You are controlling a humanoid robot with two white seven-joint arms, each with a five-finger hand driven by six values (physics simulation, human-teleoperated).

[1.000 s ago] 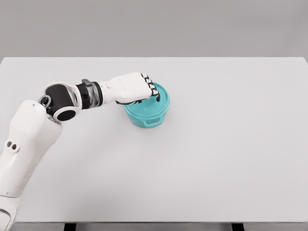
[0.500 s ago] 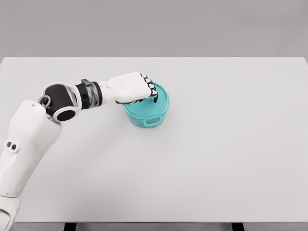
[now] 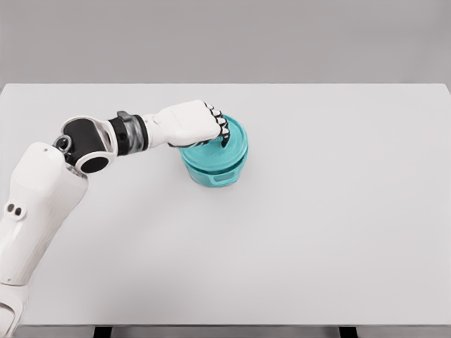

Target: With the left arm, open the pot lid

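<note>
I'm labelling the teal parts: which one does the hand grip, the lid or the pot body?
The lid, the flat round top piece: the left hand is curled over it, fingers closed at its middle. The pot body below, with its side handle, is untouched.

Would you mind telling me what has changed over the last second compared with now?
The left robot hand, still curled on the lid, has risen slightly, and the lid now sits a little higher with a dark gap showing above the pot. The pot remains in place on the table.

I see bright, even light with only a faint soft shadow under the pot (image 3: 213, 167), no glare, slightly soft edges.
</note>
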